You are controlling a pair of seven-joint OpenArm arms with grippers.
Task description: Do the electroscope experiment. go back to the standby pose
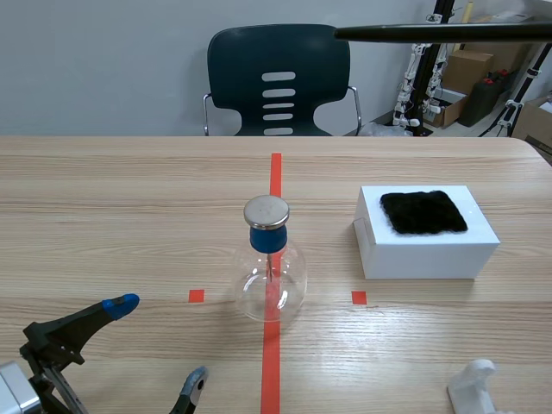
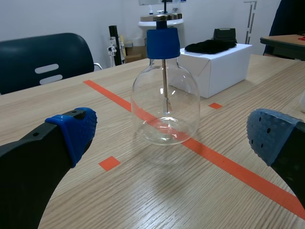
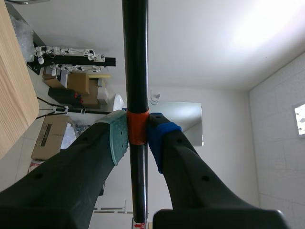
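Here's the glass flask, standing upright in the middle of the frame, right on the long red tape line that runs up the wooden bench. It has a blue stopper in its neck, a round metal cap on top and a thin stem hanging down inside the glass. Down in the lower left corner sits the left gripper, jaws wide apart and holding nothing; from its own camera the flask stands ahead of it, between the two blue-padded fingers but well clear of both. Over on the right of the frame a white box rests on the bench with a patch of black cloth lying on its lid. Now look at the upper right: a long black rod stretches level across the top of the frame, high above the bench. The right wrist camera shows why, with the right gripper clamped on that rod at its orange band, pads pressed to either side. A dark chair waits behind the far edge, and a small white piece peeks in at the lower right.
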